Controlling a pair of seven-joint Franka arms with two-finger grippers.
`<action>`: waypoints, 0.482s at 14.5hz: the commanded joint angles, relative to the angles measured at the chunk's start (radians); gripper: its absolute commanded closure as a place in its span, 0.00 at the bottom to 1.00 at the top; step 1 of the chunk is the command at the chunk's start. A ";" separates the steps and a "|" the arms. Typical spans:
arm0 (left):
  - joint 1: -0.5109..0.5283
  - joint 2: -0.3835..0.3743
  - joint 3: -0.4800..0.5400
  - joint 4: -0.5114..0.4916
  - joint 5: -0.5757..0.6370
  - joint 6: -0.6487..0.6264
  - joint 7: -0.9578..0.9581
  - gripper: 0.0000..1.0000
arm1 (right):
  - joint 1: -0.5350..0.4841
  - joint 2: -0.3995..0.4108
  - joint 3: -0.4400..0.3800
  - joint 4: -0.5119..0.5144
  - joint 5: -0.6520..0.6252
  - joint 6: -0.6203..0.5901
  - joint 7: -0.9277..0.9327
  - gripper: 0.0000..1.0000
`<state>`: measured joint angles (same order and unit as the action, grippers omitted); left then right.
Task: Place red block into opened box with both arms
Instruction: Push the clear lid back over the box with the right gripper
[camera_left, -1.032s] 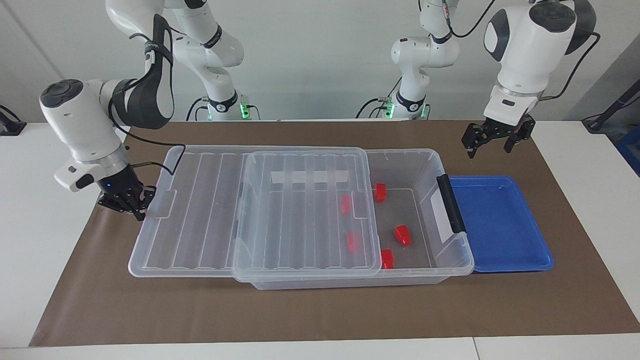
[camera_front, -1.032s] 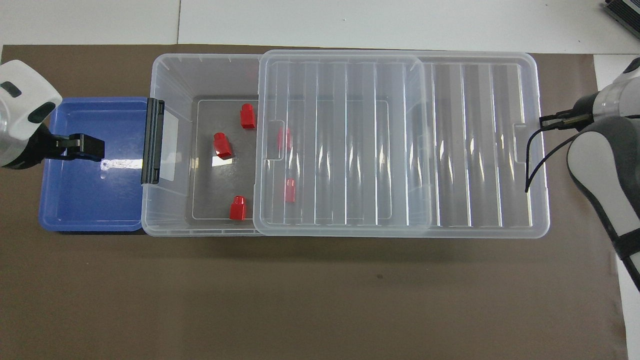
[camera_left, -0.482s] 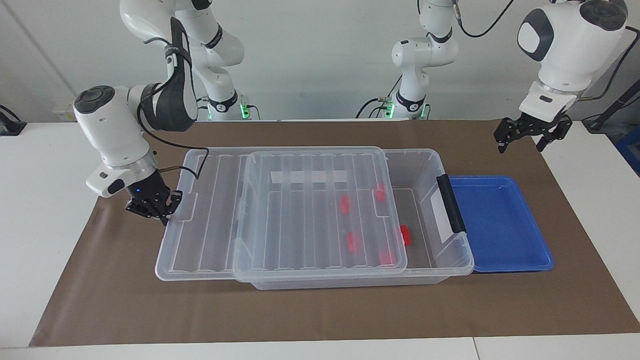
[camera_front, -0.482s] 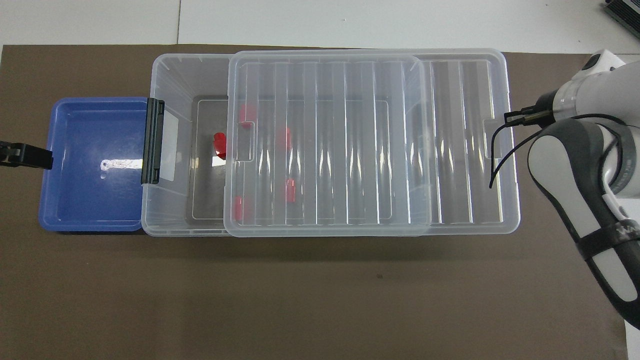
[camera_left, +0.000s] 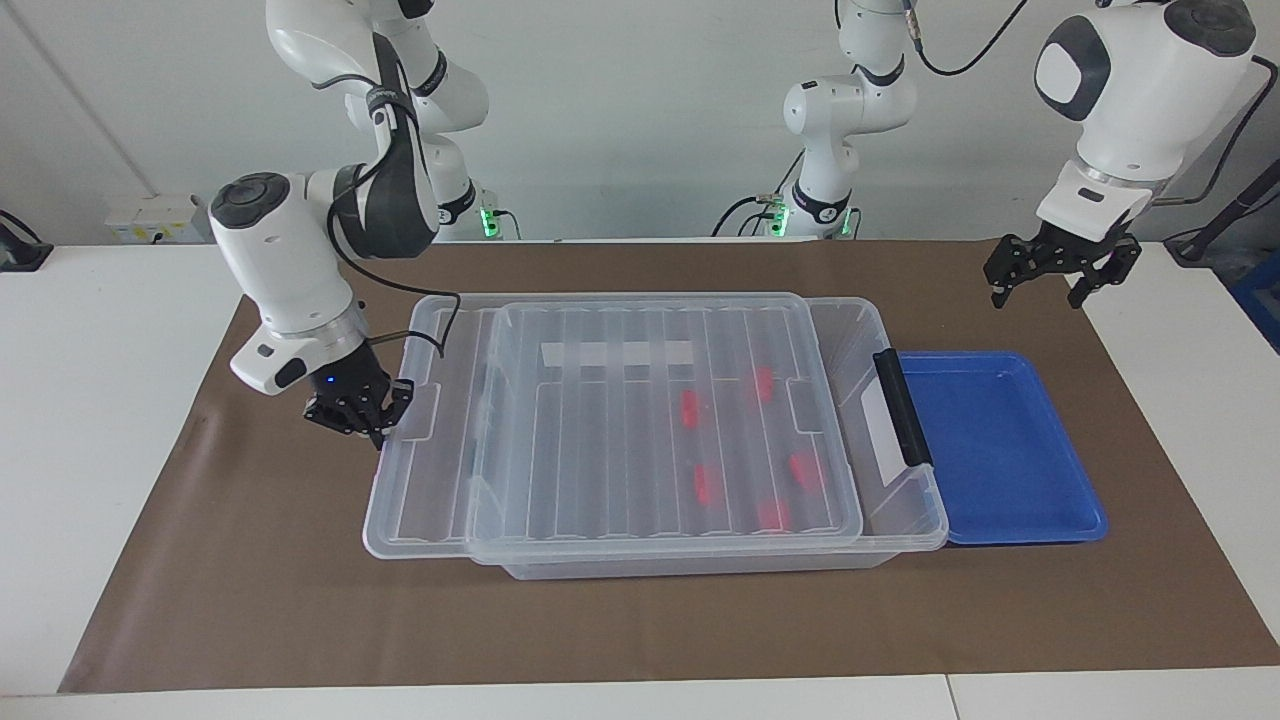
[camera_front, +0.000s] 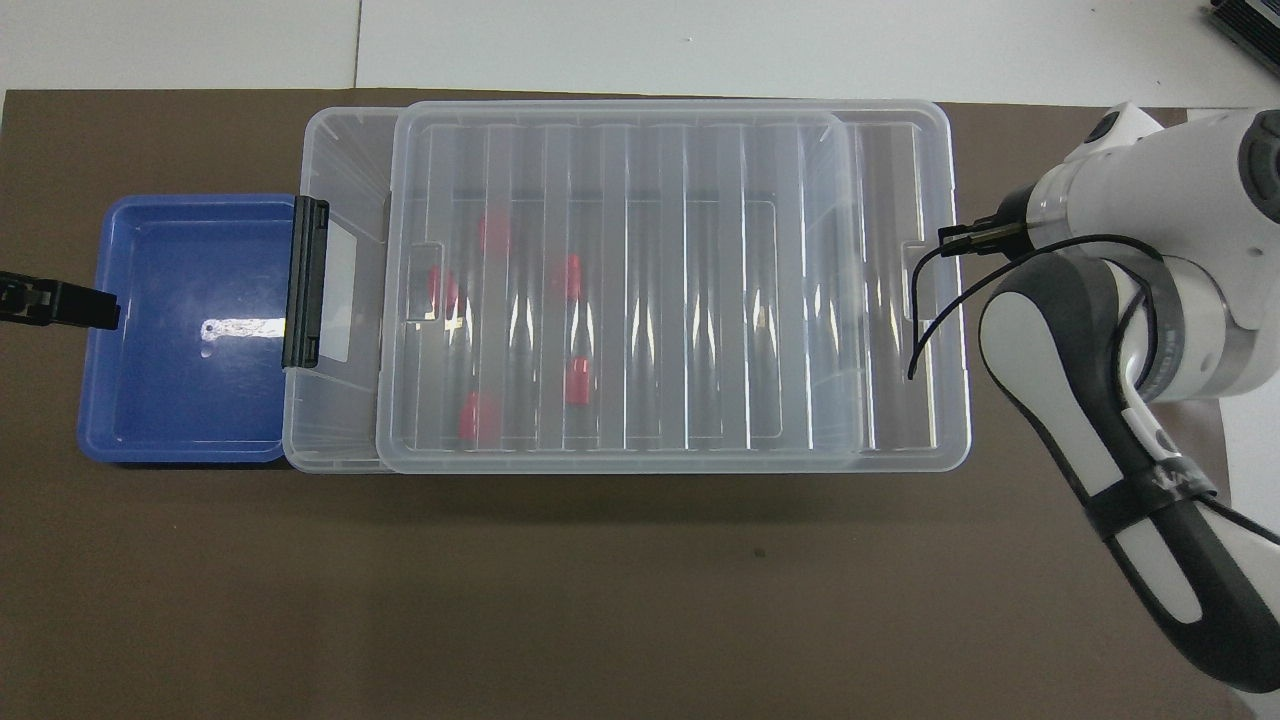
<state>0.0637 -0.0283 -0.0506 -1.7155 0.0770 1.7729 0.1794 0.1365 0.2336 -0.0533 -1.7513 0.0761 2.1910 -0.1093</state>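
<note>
Five red blocks (camera_left: 803, 470) lie loose on the floor of the box (camera_left: 905, 520), all seen through the ribbed clear lid (camera_left: 640, 420), which covers most of the box and leaves only a strip open at the black handle (camera_left: 900, 405).

Handling, judged: blocks are small, light, rigid plastic; smooth faces likely slippery. Best taken across the broad oblong body, not the narrow stepped end.

Lid: thin, clear, probably flexes, slides easily on the rim; take it at the notched end tab.

Right pincer (camera_left: 355, 408) is clenched at that tab at the right arm's end; contact looks likely, a true grasp I cannot confirm.

Left pincer (camera_left: 1060, 268) hangs released, holding nothing, over the brown mat (camera_left: 640, 630) near the blue tray (camera_left: 1085, 525), waiting.

Tray: shallow, glossy, rounded corners. The mat covers the white tabletop (camera_left: 90, 420), matte.
</note>
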 joint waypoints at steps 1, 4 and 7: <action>-0.027 -0.002 -0.003 0.014 -0.029 0.003 0.011 0.00 | 0.024 0.004 0.003 0.001 0.028 0.004 0.011 1.00; -0.018 -0.004 -0.002 0.013 -0.040 -0.001 0.012 0.00 | 0.049 0.000 0.003 -0.008 0.034 0.004 0.036 1.00; -0.021 -0.005 -0.003 0.013 -0.043 -0.007 0.012 0.00 | 0.058 -0.003 0.003 -0.023 0.099 0.006 0.039 1.00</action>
<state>0.0488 -0.0283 -0.0602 -1.7079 0.0523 1.7725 0.1794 0.1895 0.2336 -0.0526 -1.7560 0.1238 2.1910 -0.0808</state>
